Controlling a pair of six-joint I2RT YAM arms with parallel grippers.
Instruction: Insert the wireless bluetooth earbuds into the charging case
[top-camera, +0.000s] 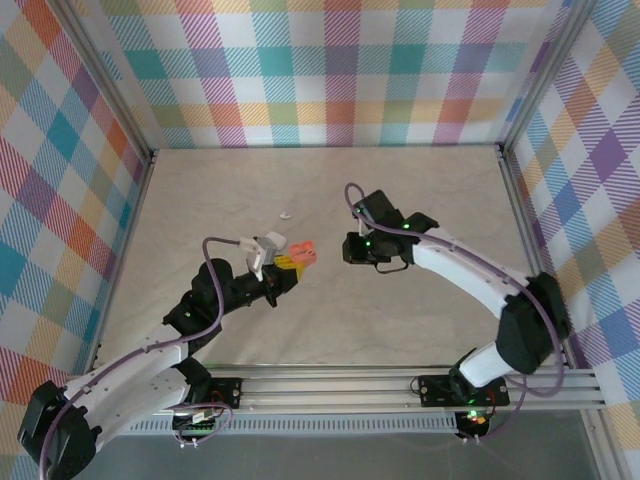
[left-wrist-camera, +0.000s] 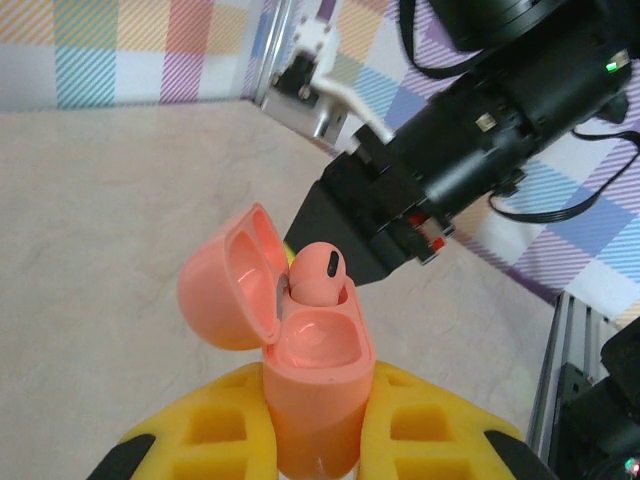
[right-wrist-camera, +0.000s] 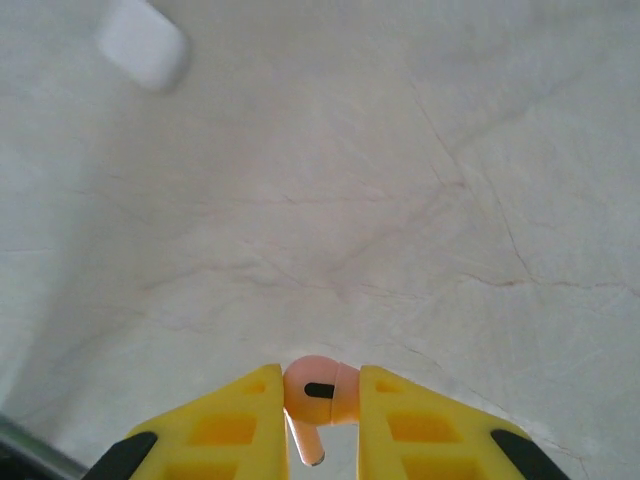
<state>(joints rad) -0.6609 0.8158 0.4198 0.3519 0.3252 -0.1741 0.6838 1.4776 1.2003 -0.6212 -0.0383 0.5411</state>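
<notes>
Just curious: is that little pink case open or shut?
Open. The pink case, held in the left gripper, has its lid swung back; one pink earbud sits inside.

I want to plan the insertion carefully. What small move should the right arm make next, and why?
Probably carry the right gripper, which pinches a pink earbud, across toward the open pink case held by the left gripper. One socket already has its earbud and the other socket looks empty; the grippers stand apart.
</notes>
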